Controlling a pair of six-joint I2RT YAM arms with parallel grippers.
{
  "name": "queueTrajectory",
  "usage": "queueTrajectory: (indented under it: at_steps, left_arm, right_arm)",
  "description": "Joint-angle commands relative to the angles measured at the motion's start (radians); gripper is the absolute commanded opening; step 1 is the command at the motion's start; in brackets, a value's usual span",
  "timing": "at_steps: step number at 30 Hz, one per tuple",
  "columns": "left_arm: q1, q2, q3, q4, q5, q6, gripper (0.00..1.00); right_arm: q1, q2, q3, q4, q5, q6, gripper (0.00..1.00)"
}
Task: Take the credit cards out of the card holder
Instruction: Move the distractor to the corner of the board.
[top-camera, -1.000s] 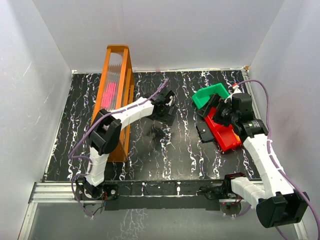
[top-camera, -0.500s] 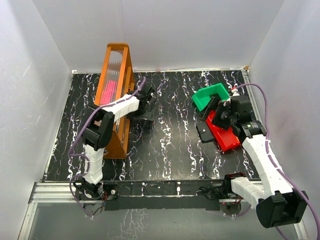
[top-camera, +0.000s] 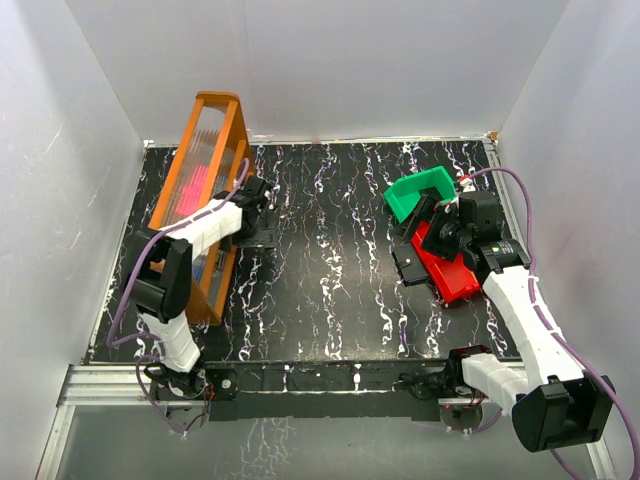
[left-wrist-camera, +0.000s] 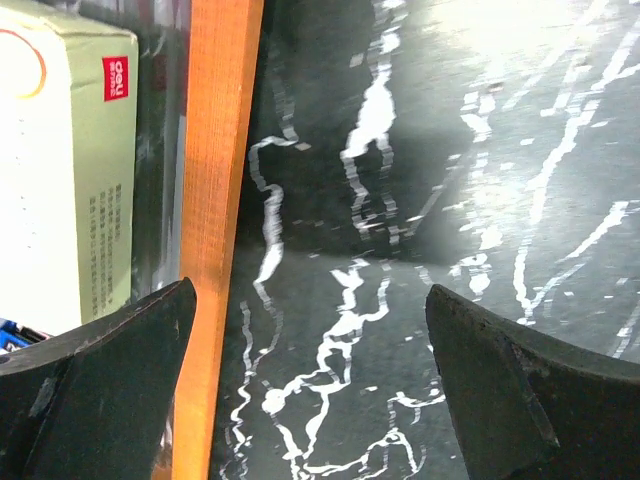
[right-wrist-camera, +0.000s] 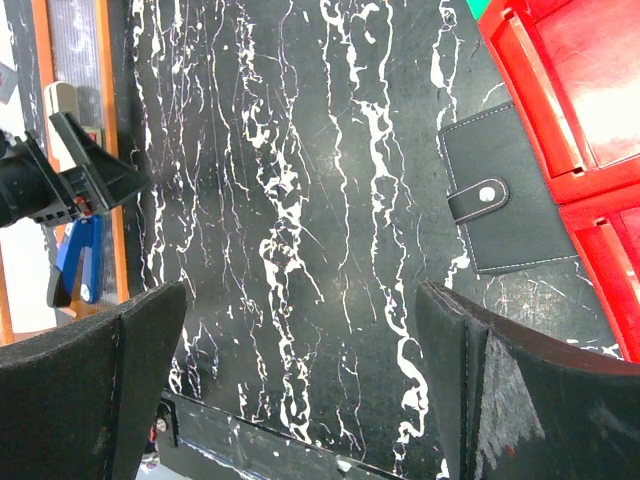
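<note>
Left gripper (left-wrist-camera: 310, 392) gaping wide, fingers (left-wrist-camera: 100, 400) well apart with nothing but black marbled table (left-wrist-camera: 420, 260) between them. Close beside the orange rack (left-wrist-camera: 215, 230), one finger overlapping its bar in the left wrist view; behind that bar, a pale box (left-wrist-camera: 60, 170) with a small red label.

Right gripper (right-wrist-camera: 300, 390) likewise spread and clamped on nothing, hanging above bare table. From above, set over the far end of the red bin (top-camera: 455, 275), just beside the green bin (top-camera: 425, 190).

Card holder (right-wrist-camera: 503, 203) flat on the table, folded shut, dark cover up, snap strap fastened across it. One edge against the side of the red bin, on the side toward the table's middle, near the right gripper. Credit cards out of sight.
</note>
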Motion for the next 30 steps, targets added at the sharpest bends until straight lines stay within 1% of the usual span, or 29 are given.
queueTrajectory:
  at_steps: [1, 7, 10, 13, 14, 17, 21, 28, 30]
  left_arm:
    - [0.075, -0.134, -0.047, -0.033, -0.1, -0.027, 0.99]
    - [0.145, -0.219, -0.093, -0.043, -0.115, -0.011, 0.99]
    - [0.174, -0.257, -0.106, -0.021, -0.069, 0.012, 0.99]
    - [0.173, -0.274, -0.107, 0.013, 0.064, 0.056, 0.99]
    - [0.173, -0.276, -0.109, 0.027, 0.143, 0.068, 0.99]
    - [0.161, -0.262, -0.103, 0.05, 0.277, 0.077, 0.99]
    - [0.13, -0.232, -0.086, 0.052, 0.273, 0.065, 0.99]
    - [0.123, -0.197, -0.088, 0.069, 0.308, 0.051, 0.99]
    - [0.117, -0.18, -0.104, 0.08, 0.296, 0.043, 0.99]
  right_arm:
    - [-0.004, -0.007, -0.002, 0.039, -0.013, 0.007, 0.98]
    - [-0.003, -0.011, -0.009, 0.035, -0.012, 0.0, 0.98]
    - [-0.003, -0.013, -0.014, 0.031, -0.009, -0.003, 0.98]
    - [-0.004, -0.015, -0.029, 0.05, -0.016, 0.0, 0.98]
    - [-0.003, -0.013, -0.031, 0.055, -0.02, 0.001, 0.98]
    - [-0.003, 0.001, -0.03, 0.058, -0.03, 0.005, 0.98]
    - [-0.003, 0.009, -0.026, 0.056, -0.032, 0.005, 0.98]
    - [-0.004, -0.005, -0.029, 0.045, -0.008, 0.0, 0.98]
    - [-0.004, -0.004, -0.032, 0.049, -0.007, 0.002, 0.98]
